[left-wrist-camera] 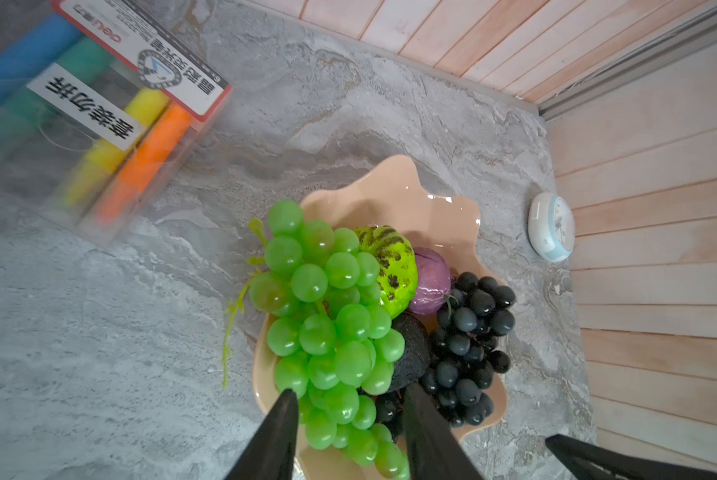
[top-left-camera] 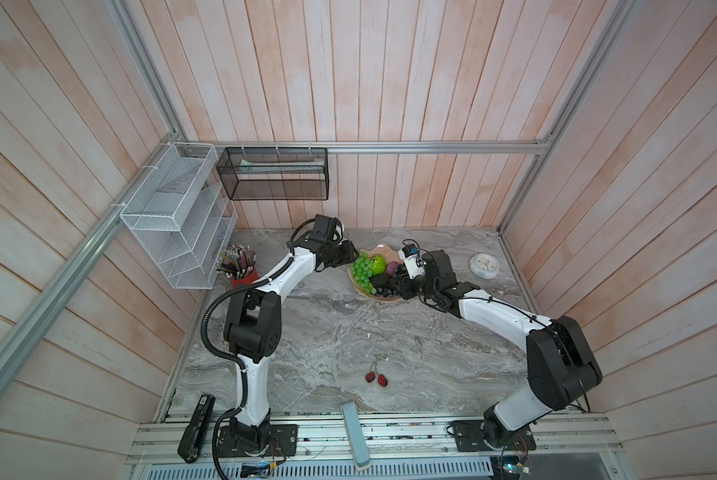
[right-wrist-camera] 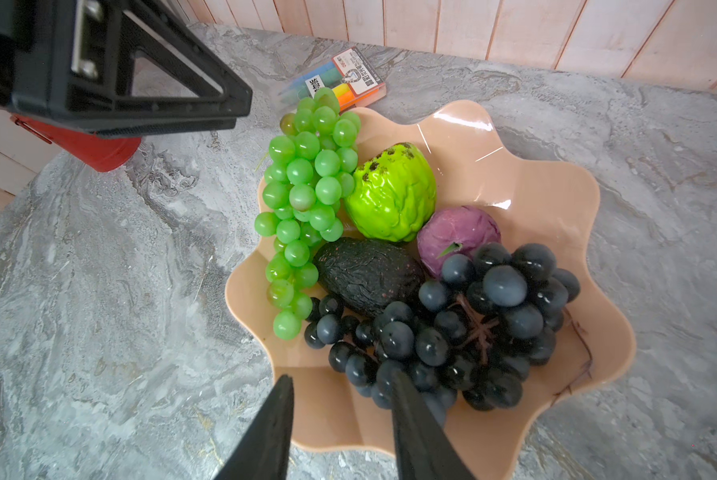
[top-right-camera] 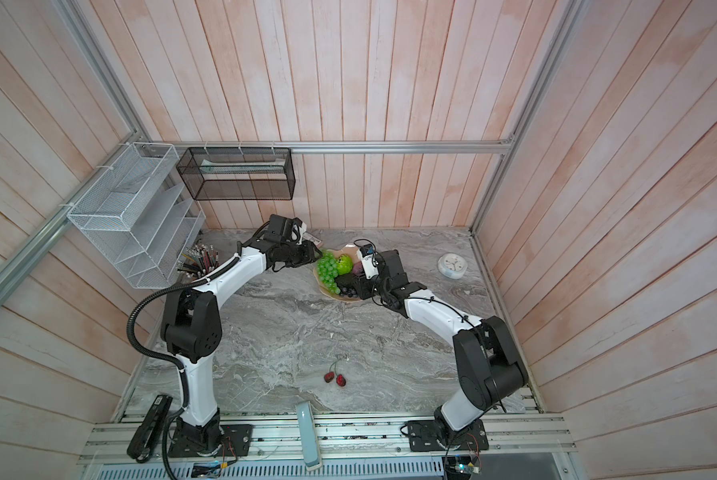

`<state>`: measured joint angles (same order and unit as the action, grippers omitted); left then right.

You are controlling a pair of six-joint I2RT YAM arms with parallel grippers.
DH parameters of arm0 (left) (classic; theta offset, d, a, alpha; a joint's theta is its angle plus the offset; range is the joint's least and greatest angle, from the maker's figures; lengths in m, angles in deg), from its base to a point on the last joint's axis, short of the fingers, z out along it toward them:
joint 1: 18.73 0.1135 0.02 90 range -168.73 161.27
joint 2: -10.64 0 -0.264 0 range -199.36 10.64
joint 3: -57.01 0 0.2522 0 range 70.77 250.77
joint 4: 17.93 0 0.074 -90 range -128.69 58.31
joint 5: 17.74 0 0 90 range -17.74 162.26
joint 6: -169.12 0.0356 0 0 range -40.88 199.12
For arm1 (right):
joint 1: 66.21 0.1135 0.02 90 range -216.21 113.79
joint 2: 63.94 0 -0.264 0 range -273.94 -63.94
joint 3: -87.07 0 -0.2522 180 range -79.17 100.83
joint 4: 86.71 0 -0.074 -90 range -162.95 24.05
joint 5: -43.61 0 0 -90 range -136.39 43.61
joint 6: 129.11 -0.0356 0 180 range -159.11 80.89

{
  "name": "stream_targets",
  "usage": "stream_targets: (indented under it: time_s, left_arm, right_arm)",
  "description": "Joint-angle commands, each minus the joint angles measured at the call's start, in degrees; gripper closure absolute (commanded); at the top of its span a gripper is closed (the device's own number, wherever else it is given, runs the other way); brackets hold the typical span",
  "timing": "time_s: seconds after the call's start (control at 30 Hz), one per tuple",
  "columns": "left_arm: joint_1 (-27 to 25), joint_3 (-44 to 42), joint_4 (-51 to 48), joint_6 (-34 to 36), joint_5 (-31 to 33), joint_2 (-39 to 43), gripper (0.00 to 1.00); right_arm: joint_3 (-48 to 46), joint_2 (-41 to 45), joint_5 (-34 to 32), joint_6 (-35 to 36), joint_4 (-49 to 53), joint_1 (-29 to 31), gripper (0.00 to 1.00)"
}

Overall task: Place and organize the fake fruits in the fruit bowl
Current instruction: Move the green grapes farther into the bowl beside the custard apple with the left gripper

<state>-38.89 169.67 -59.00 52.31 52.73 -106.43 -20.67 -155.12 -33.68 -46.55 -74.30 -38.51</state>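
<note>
With left end effector (left-wrist-camera: pixel 350 390) and right end effector (right-wrist-camera: pixel 342 376) both spread, take the cherry pair (top-left-camera: pixel 376 377) by one fruit: it looks light and slick.

Pale pink-washed wooden plank walls (top-left-camera: pixel 390 83) enclose a grey marbled stone tabletop (top-left-camera: pixel 348 332), framed by silver aluminium rails (top-left-camera: pixel 431 146). A white wire-mesh tiered rack (top-left-camera: pixel 174 224) and a black mesh basket (top-left-camera: pixel 273 174) hang at the back left.
</note>
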Motion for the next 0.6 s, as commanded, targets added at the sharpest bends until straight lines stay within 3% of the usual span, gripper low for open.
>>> stream_targets:
  time_s: [0.0,0.1,0.23,0.4,0.57]
  left_arm:
    - [0.9,1.2,0.4,-0.4,1.0,-0.5,0.43]
    - [1.0,3.0,0.7,0.6,-1.5,-2.9,0.35]
    - [1.0,4.4,2.6,0.9,-3.3,-5.4,0.33]
    - [0.9,7.0,3.4,1.3,-5.3,-8.6,0.37]
    - [0.6,6.8,6.6,1.9,-7.2,-9.9,0.51]
  right_arm:
    - [-0.3,1.2,-0.9,-0.5,-0.1,0.3,0.60]
    - [0.1,0.7,-1.2,-0.3,0.1,0.3,0.60]
    - [1.0,-0.4,-1.3,0.1,1.1,0.3,0.60]
    - [1.7,-1.2,-1.8,0.6,1.7,0.3,0.60]
    - [2.5,-1.8,-2.1,1.2,2.7,0.3,0.60]
